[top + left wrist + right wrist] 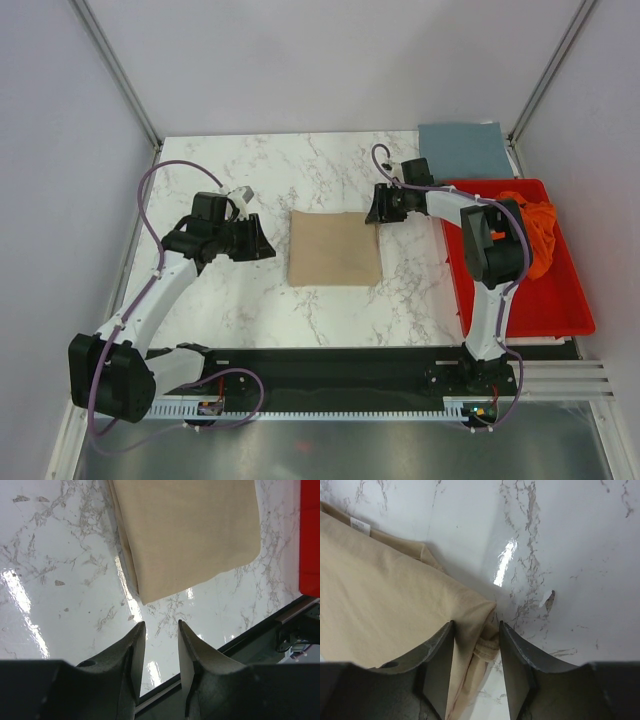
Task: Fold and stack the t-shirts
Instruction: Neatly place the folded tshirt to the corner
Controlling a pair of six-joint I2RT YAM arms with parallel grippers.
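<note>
A folded tan cloth t-shirt (334, 248) lies flat at the middle of the white marble-patterned table (250, 180), a near-square with its edges running 12-to-6 and 9-to-3 in the overhead view. The right gripper (476, 624) sits at the shirt's 1 o'clock corner. Its jaws are partly apart and straddle that corner, so the layered hem lies in the gap. I cannot tell whether the pads actually pinch the cloth.

The left gripper (161, 625) hangs over bare marble at the shirt's 9 o'clock side, near its edge but apart from it, jaws narrowly parted and holding nothing. The right arm is therefore the nearer one.

A folded slate blue-grey t-shirt (463, 150) rests at the table's 1 o'clock corner. A crumpled bright orange t-shirt (532, 228) sits in the red plastic tray (560, 310) at 3 o'clock.
</note>
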